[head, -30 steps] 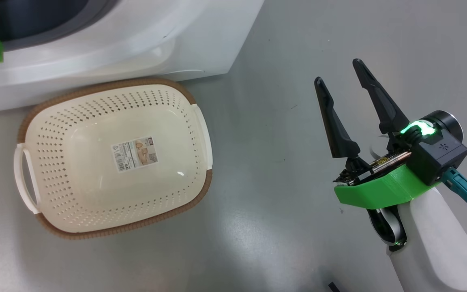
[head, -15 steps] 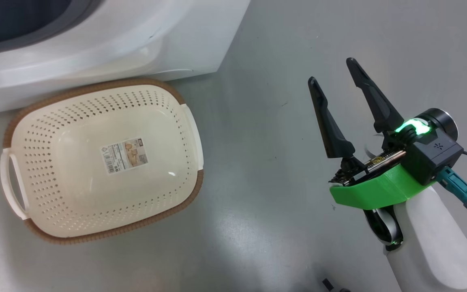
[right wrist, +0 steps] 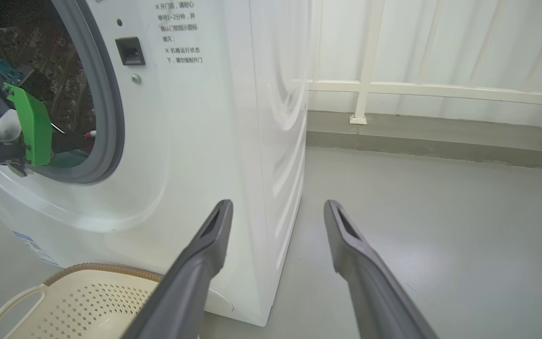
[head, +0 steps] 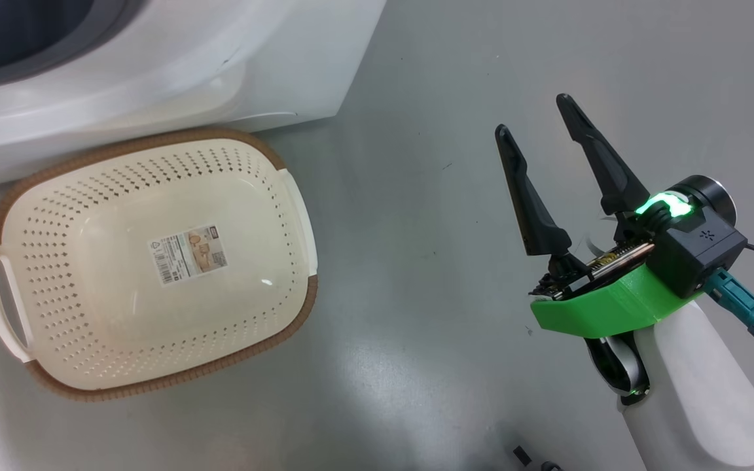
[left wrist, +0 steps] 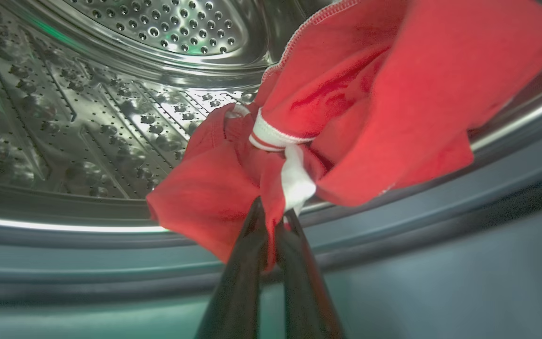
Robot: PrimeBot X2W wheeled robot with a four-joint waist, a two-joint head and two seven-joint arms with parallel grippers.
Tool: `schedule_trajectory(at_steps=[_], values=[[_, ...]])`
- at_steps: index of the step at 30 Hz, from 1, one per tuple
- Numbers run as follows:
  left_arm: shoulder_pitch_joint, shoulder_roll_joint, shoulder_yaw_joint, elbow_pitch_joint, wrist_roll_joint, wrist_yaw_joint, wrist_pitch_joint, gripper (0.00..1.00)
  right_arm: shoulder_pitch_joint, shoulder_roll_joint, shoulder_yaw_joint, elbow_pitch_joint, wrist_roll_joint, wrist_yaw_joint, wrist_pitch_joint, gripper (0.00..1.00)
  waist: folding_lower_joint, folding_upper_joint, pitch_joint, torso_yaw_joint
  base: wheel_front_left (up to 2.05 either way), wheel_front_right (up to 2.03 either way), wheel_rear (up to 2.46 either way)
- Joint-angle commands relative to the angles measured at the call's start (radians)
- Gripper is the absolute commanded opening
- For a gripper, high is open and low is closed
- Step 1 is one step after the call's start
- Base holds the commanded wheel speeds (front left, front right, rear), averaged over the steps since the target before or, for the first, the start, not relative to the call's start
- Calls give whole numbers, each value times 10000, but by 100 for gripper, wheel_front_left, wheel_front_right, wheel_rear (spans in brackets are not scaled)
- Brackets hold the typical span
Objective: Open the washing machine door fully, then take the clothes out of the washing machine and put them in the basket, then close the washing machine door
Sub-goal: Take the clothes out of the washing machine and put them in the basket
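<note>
While left tool (left wrist: 274, 209) pinches clothes (left wrist: 393, 94), bunched ahead, seemingly inside drum (left wrist: 111, 117)

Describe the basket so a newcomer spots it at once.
Find the big white washing machine; on the grey floor just in front of it sits the basket. Cream perforated plastic, brown woven-look rim, paper label on its base.

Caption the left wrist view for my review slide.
Left gripper shut on the red clothes, with the washing machine drum behind.
</note>
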State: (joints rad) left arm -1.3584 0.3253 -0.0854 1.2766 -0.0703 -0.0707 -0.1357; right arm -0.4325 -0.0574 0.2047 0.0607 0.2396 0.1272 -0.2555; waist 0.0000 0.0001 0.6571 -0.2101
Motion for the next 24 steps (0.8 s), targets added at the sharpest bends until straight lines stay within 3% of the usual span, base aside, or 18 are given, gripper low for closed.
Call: schedule_trajectory(at_steps=[1, 17, 24], values=[[-195, 540, -41, -171, 135, 66, -137, 0, 102, 62, 171, -194, 59, 35, -63, 100, 0, -1, -19, 8, 0, 0, 0], [174, 366, 97, -450, -398, 356, -1052, 0, 177, 70, 154, -113, 19, 35, -63, 100, 0, -1, -385, 355, 0, 0, 0], [1223, 44, 793, -1919, -1297, 68, -1253, 0, 372, -18, 20, -106, -99, 35, -63, 100, 0, -1, -647, 836, 0, 0, 0]])
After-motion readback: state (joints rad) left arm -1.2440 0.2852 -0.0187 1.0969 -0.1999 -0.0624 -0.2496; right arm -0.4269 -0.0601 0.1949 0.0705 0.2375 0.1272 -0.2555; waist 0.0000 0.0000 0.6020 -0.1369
